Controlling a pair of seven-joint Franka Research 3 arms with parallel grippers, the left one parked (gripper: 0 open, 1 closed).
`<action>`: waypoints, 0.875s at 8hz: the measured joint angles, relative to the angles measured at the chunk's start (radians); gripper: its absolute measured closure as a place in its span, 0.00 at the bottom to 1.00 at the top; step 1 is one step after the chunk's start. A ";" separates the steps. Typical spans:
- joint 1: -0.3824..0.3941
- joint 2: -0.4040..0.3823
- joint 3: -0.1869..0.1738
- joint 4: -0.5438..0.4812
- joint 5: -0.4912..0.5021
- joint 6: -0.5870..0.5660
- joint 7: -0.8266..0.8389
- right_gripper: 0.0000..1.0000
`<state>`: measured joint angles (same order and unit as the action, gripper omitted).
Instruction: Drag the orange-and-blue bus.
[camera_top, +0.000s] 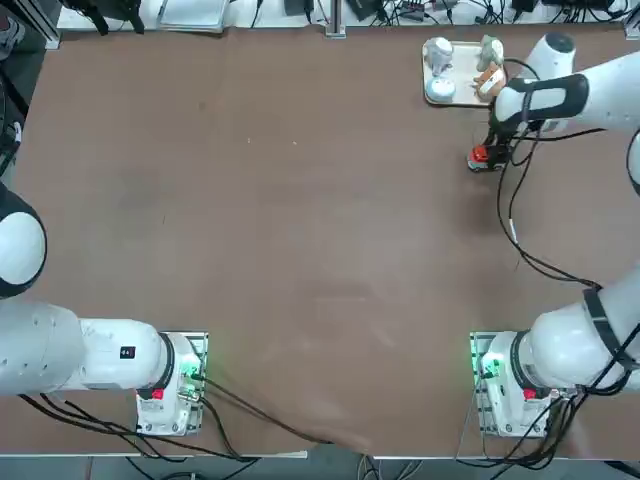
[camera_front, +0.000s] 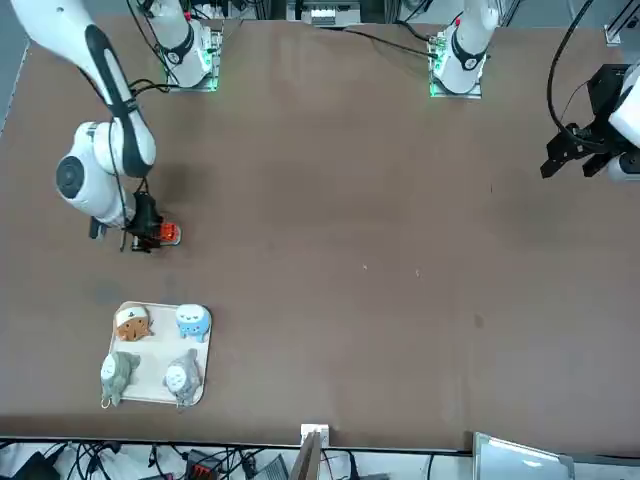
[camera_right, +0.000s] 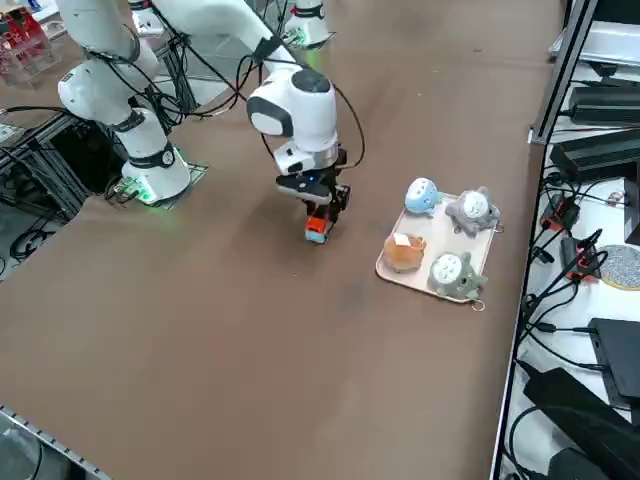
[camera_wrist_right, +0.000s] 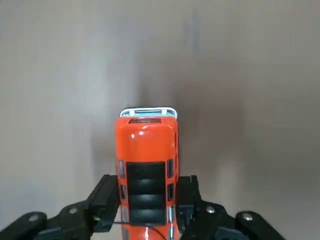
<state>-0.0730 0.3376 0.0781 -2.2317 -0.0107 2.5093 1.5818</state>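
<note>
My tool (camera_wrist_right: 146, 210) is clamped on the bus (camera_wrist_right: 147, 165), which stands on the desk (camera_top: 300, 230) near the tray (camera_top: 462, 70). Open desk lies toward the centre.

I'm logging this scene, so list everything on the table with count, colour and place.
bus: one, orange roof with black panel, on the table just robot-side of the tray, between the gripper's fingers.
tray: one, white, at the table's far right corner from the robot.
figurines: four on the tray, one blue-and-white, one tan, two grey-and-white.
table: one, brown.
right gripper: one, black fingers, down at the table, shut on the bus's sides.
</note>
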 joint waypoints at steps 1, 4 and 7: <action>0.037 0.000 0.000 0.000 0.000 0.003 0.043 0.40; 0.140 0.002 0.000 -0.001 0.000 0.018 0.164 0.40; 0.235 0.006 0.000 0.000 0.000 0.043 0.268 0.40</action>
<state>0.1618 0.3432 0.0782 -2.2317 -0.0106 2.5523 1.8497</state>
